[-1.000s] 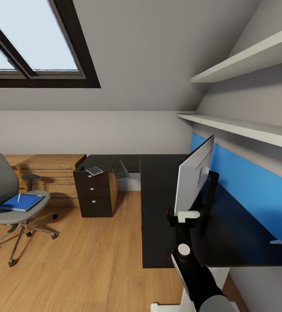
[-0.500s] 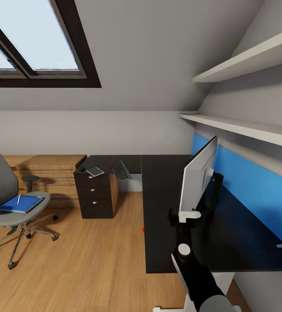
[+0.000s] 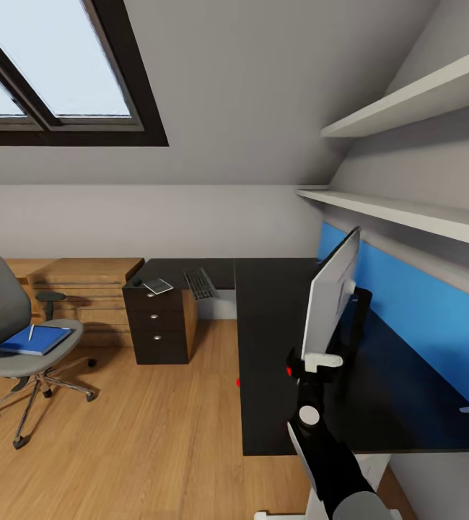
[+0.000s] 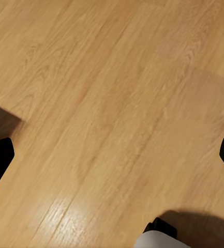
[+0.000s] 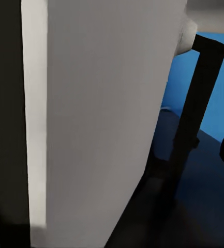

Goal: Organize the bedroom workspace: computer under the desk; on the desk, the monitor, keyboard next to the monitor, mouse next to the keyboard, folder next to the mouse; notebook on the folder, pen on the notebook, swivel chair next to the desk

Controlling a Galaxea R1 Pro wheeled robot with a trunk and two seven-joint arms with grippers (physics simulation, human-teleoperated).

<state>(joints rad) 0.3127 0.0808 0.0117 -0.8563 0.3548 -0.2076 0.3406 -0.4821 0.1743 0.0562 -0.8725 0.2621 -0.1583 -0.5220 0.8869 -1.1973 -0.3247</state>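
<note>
My right gripper (image 3: 320,361) is open at the lower edge of the monitor (image 3: 332,292), whose light grey back (image 5: 101,119) and black stand (image 5: 187,134) face the right wrist camera. The monitor stands tilted over the black desk (image 3: 270,347). At the desk's far left end lie the keyboard (image 3: 199,283), the notebook (image 3: 158,286) and the mouse (image 3: 136,282). The blue folder (image 3: 36,339), with the pen (image 3: 31,331) on it, rests on the swivel chair (image 3: 3,303) at the left. My left gripper (image 4: 112,155) hangs open over wooden floor.
A black drawer unit (image 3: 159,325) stands under the desk's left end, with a low light-wood cabinet (image 3: 83,278) beside it. Two white shelves (image 3: 408,213) jut out above the desk on the right, over a blue wall panel (image 3: 422,310). Wooden floor (image 3: 141,426) lies between chair and desk.
The camera shifted slightly after the first frame. My right gripper and the monitor have moved a little to the right; a red dot now shows by the gripper.
</note>
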